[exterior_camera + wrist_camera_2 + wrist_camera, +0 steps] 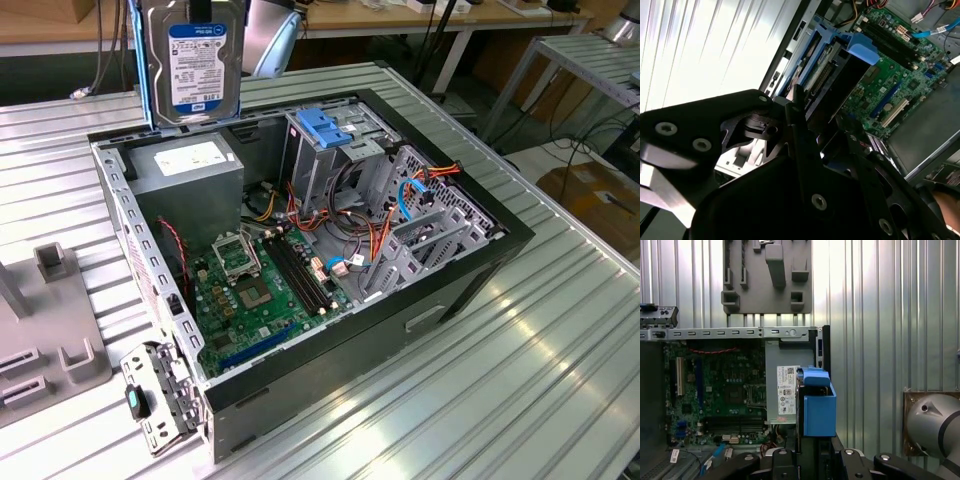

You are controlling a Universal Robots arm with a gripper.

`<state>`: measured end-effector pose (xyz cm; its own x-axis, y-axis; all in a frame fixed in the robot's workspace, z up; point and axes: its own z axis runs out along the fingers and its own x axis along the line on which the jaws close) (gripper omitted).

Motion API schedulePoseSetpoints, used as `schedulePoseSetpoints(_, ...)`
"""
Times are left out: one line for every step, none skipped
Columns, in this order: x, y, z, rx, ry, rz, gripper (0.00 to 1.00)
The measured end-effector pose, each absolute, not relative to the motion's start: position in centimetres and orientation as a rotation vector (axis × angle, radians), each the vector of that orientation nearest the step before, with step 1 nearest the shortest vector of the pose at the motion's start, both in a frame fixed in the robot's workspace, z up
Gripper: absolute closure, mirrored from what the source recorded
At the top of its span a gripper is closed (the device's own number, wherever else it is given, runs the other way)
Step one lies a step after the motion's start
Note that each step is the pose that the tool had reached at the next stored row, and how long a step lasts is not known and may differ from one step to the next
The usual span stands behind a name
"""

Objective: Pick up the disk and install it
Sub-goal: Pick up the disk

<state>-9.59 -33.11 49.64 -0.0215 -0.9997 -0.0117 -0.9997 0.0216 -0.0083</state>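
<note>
I've got the disk in the air above the open computer case. It hangs upright with its white label facing the exterior view. The gripper is closed on it, and in the second wrist view one black finger sits on each side of the slab. In the first wrist view I look down the disk's thin edge with its blue frame.

Inside the case, the grey power box lies right under the disk. Further along the case, toward the exterior view's right, is the metal cage, with a blue latch on top. Orange and blue cables loop through the case just past the cage. The green circuit board covers the case floor. Outside the case, a grey holder plate rests on the ribbed metal table.
</note>
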Motion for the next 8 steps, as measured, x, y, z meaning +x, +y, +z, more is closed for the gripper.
schedulePoseSetpoints(-9.53, -33.11, 49.64, -2.187, 2.235, 0.004, 0.65)
schedulePoseSetpoints(-9.47, -33.11, 49.64, -2.187, 2.235, 0.004, 0.65)
schedulePoseSetpoints(-9.32, -33.11, 49.64, -2.187, 2.235, 0.004, 0.65)
schedulePoseSetpoints(-9.15, -33.11, 49.64, -2.187, 2.235, 0.003, 0.65)
schedulePoseSetpoints(-8.95, -33.11, 49.64, -2.187, 2.235, 0.004, 0.65)
schedulePoseSetpoints(-8.82, -33.11, 49.64, -2.187, 2.235, 0.004, 0.65)
schedulePoseSetpoints(-8.71, -33.11, 49.64, -2.187, 2.235, 0.004, 0.65)
schedulePoseSetpoints(-8.58, -33.11, 49.64, -2.187, 2.235, 0.004, 0.65)
